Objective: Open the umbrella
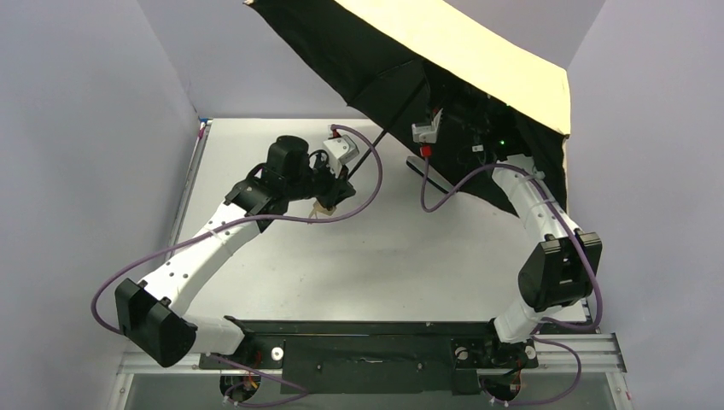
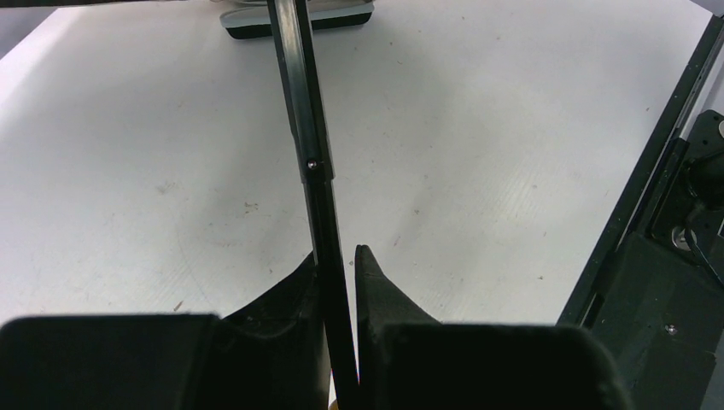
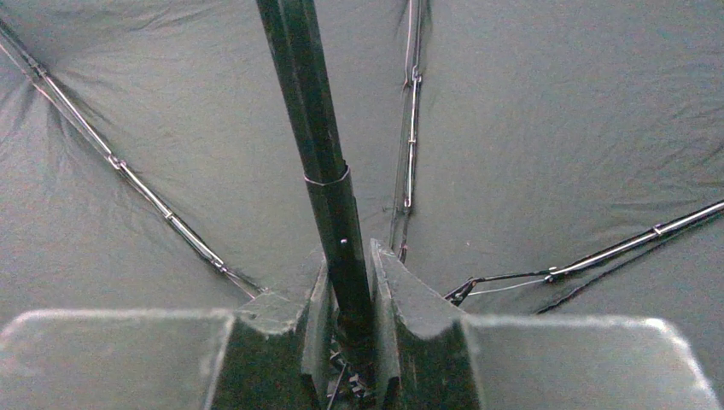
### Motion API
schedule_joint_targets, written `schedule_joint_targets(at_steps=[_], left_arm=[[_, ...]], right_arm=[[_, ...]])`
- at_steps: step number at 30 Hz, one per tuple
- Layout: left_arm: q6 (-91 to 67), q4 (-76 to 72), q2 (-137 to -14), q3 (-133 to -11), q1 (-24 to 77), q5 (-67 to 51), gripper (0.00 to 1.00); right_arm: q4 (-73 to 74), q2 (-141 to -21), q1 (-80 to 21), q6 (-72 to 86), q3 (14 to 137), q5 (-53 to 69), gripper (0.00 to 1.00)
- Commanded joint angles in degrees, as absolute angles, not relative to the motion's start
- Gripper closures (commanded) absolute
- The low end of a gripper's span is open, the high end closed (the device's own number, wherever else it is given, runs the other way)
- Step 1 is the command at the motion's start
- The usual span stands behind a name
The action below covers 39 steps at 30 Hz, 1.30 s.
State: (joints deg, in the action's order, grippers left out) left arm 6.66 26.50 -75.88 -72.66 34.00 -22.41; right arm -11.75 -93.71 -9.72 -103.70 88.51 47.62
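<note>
We find the folding umbrella (image 1: 401, 77), with tan-peach canopy fabric, a black underside and a thin black metal shaft, standing open in the upper middle and upper right of the top view, raised above the white desk (image 1: 282, 265). Its canopy (image 1: 478, 51) is tilted, the tan face turned up and to the right and the black underside facing the arms. The shaft (image 1: 367, 157) slants from the dark centre of the canopy down and left toward the middle of the frame.

The left pincer (image 2: 337, 256) is clamped on the lower shaft. In the left wrist view its two black fingers (image 2: 376, 286) press the rod from either side, with the desk behind. In the top view a small tan handle (image 1: 322, 209) shows just beneath this pincer.

The right pincer (image 3: 350, 256) is closed on the thicker sleeve of the shaft, up under the canopy. In its wrist view, thin metal ribs (image 3: 137, 178) fan across the dark fabric. In the top view we cannot see this pincer, which the canopy hides. Only the right arm (image 1: 546, 222) shows below it.
</note>
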Motion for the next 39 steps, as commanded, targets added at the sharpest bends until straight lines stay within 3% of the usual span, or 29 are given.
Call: schedule_joint_targets(at_steps=[1,11,29,35,39], left_arm=[[17.79,66.53,-73.38,-67.58,35.76,-36.32,1.0],[0.84,45.03,-73.88,-72.97,35.37,-39.13,1.0],[-21.02,6.01,-67.21,-62.63,32.58,-30.72,1.0],[-29.01,-6.32,-64.21,-59.0,25.84,-26.37,1.0],[-25.97,-10.7,-58.31,-55.24,23.96,-17.57,1.0]], right_arm=[[-31.99,-90.27,10.71,-98.33,89.13,-9.24,0.85],[-34.75,-83.97,-5.39,-101.27,72.17,-0.62,0.82],[-32.66,-74.24,-27.7,-100.05,55.81,4.1,0.3],[-29.29,-68.11,-32.21,-95.82,50.43,4.75,0.23],[-25.54,-64.56,-34.37,-92.09,48.35,3.24,0.23]])
